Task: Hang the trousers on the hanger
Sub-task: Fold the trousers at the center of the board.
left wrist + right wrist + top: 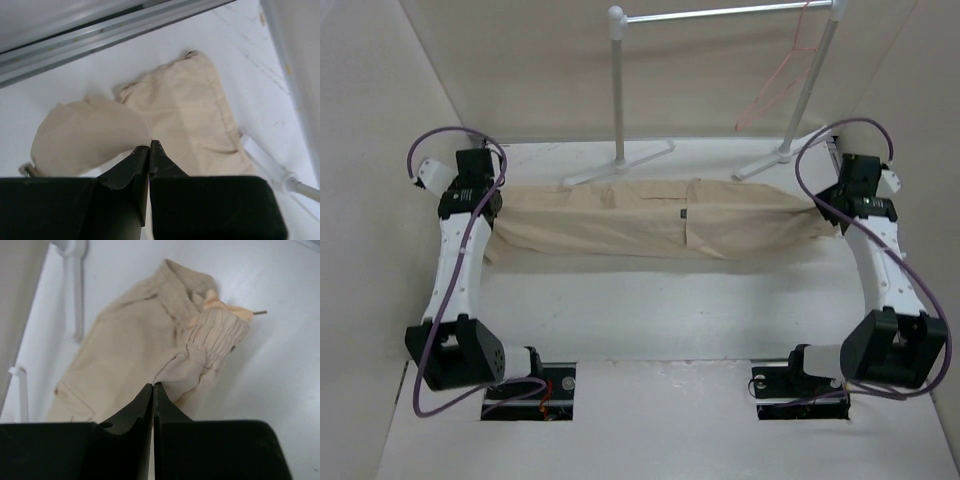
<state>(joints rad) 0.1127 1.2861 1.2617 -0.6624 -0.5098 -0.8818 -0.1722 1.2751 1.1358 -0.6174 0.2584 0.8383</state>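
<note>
The beige trousers [660, 222] hang stretched sideways between my two grippers, above the table. My left gripper [492, 207] is shut on their left end, the cuff side; the left wrist view shows the cloth [185, 115] pinched at the gripper [149, 145] tips. My right gripper [830, 212] is shut on their right end; the right wrist view shows the gathered waistband [215, 335] and drawstring just past the gripper [152, 386] tips. The thin pink-red wire hanger [782, 72] hangs from the rail of the white rack at the back right.
The white pipe garment rack [617, 90] stands behind the trousers, its feet [620, 162] on the table just beyond the cloth; one foot shows in the right wrist view [75, 285]. Walls close in on both sides and the back.
</note>
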